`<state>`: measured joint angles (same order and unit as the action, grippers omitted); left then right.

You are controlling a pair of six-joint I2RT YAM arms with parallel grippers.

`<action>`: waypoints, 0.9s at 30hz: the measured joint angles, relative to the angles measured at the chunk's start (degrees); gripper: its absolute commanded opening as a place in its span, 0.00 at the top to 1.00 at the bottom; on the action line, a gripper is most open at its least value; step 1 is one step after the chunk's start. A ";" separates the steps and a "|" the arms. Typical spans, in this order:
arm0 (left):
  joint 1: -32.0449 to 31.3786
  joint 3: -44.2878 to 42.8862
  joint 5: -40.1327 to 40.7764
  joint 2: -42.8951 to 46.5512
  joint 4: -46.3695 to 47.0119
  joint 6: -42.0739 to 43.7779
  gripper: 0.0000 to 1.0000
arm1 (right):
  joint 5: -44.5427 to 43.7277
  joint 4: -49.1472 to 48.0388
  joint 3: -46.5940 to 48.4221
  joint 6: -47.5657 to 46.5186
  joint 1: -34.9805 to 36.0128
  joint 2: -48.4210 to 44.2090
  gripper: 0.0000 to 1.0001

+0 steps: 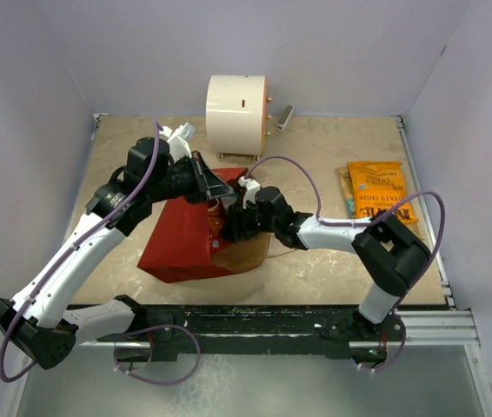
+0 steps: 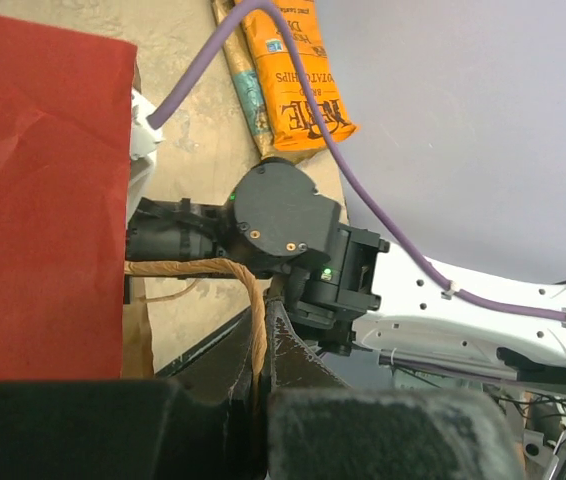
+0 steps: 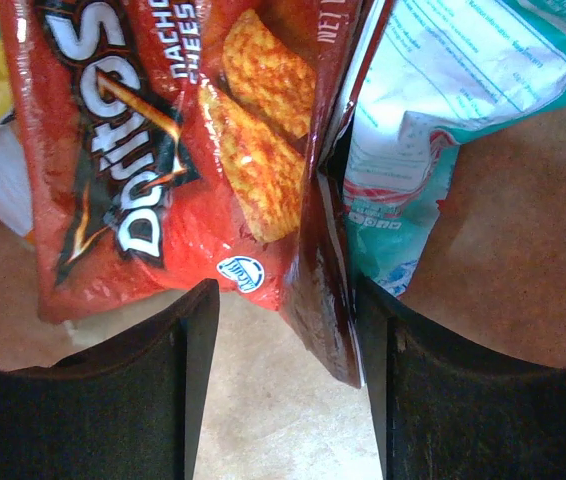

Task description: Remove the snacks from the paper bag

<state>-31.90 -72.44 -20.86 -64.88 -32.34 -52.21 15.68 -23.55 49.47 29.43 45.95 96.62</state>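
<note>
One twine handle [image 2: 213, 266] of the red paper carrier bag [image 1: 176, 236] is clamped in the left gripper [image 2: 266, 345], one red foil chip bag [image 3: 163, 150] straddled by the half-open right gripper [image 3: 285, 335].

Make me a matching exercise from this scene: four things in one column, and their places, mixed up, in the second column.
1 orange chip bag
2 red chip bag
3 twine handle
4 white cylinder

A pinched in the left gripper
B at the back of the table
C between the open fingers of the right gripper
D flat on the table's right side

Pairs: 1-D, 2-C, 3-A, 4-B
</note>
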 measured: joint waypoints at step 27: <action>0.00 -1.53 -0.79 -0.22 -2.60 2.36 1.00 | 6.47 -10.80 0.50 4.85 2.43 6.64 0.67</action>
<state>-31.90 -73.97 -21.65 -65.10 -34.94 -49.84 22.15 -34.35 49.98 34.28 48.38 103.26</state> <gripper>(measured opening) 0.003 0.408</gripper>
